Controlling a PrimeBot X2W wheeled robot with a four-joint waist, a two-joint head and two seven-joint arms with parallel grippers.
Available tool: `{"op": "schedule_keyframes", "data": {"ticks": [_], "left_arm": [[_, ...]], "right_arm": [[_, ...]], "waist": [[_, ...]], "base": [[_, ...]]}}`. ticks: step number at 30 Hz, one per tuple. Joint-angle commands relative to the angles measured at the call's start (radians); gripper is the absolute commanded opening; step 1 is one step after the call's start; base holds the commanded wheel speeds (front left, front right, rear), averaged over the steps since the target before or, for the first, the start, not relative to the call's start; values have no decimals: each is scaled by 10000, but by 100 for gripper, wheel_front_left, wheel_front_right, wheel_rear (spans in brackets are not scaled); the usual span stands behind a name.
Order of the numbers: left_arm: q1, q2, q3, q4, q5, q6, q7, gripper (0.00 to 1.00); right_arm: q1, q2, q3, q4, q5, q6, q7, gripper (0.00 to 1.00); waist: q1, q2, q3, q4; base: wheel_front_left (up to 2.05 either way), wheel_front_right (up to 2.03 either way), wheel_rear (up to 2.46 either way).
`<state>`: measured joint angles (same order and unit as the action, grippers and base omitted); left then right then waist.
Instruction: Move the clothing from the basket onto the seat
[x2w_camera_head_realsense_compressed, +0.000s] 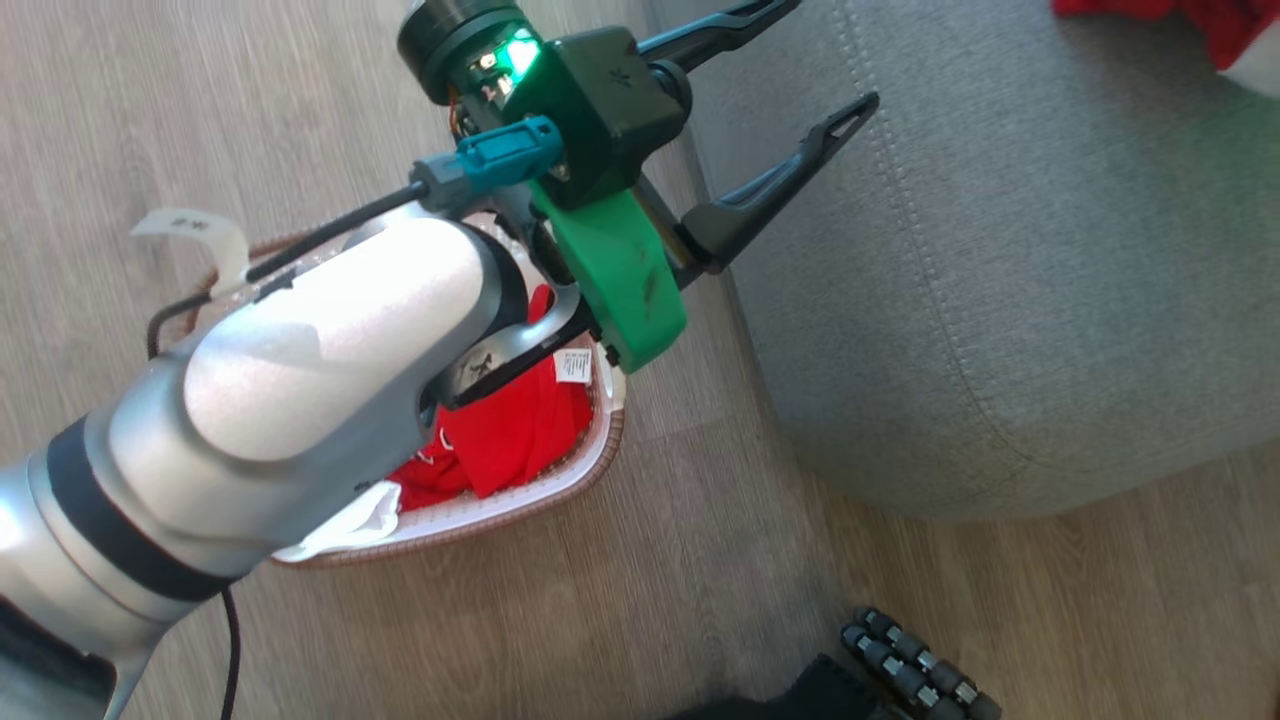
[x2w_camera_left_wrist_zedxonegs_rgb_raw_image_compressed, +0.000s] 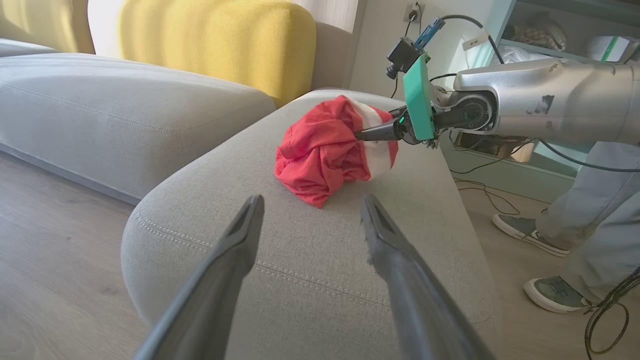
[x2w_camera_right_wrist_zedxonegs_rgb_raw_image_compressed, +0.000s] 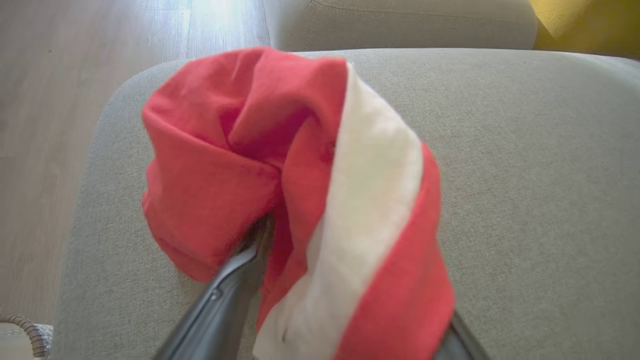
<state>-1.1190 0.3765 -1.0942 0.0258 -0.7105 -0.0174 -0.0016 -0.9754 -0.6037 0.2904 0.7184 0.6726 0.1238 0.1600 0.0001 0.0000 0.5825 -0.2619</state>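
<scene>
Left pincer: your left pincer (x2w_camera_head_realsense_compressed: 830, 50) is spread wide and carrying nothing. It hangs over the near corner of the seat (x2w_camera_head_realsense_compressed: 1000, 300), pointing at the load.
Right pincer: your right pincer (x2w_camera_left_wrist_zedxonegs_rgb_raw_image_compressed: 362, 134) is buried in the red-and-white garment (x2w_camera_left_wrist_zedxonegs_rgb_raw_image_compressed: 325, 150). Fabric wraps the fingertips, but it is open, not clamped.
Garment: it is bunched in a heap and touching the seat top, well in from the rounded edge.
Basket: the basket (x2w_camera_head_realsense_compressed: 560, 495) is on the floor just beside the seat, right under your left forearm. More red clothing (x2w_camera_head_realsense_compressed: 510, 430) is piled inside, with a white tag showing.
Progress: by my read you are partway, with one piece over and more to fetch.
Snag risk: cloth is draped over both right fingers. Pull back without a clean release and you will likely drag the garment along, perhaps off the seat.
Basket risk: your forearm sits low over the rim, so a careless swing down could tip or shove the light basket.
Bystander risk: a person's shoes (x2w_camera_left_wrist_zedxonegs_rgb_raw_image_compressed: 525, 232) are close behind your right arm, so a wide retreat could bump them.
</scene>
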Motion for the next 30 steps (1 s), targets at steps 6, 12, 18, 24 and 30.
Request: {"op": "schedule_keyframes", "data": {"ticks": [6, 12, 18, 24, 30], "left_arm": [[258, 254, 293, -87, -240, 66, -304, 100], [956, 518, 406, 137, -503, 344, -653, 100], [1529, 710, 519, 227, -763, 536, -974, 100], [2002, 769, 592, 282, -991, 716, -1228, 100], [2396, 825, 712, 368, -1213, 888, -1468, 100]], "right_arm": [[582, -742, 184, -410, 321, 69, 714, 100], [1030, -1047, 117, -1143, 309, 69, 766, 100], [1507, -1233, -246, -2125, 312, 69, 653, 100], [2046, -1165, -435, -3438, 45, 69, 328, 100], [2604, -805, -676, -4567, -305, 69, -77, 100]], "waist": [[-1, 0, -787, -141], [-1, 0, -1543, -300], [-1, 0, -2286, -359], [-1, 0, -3097, -209], [-1, 0, -3753, 78]], "base": [[0, 0, 0], [0, 0, 0], [0, 0, 0], [0, 0, 0], [0, 0, 0]]}}
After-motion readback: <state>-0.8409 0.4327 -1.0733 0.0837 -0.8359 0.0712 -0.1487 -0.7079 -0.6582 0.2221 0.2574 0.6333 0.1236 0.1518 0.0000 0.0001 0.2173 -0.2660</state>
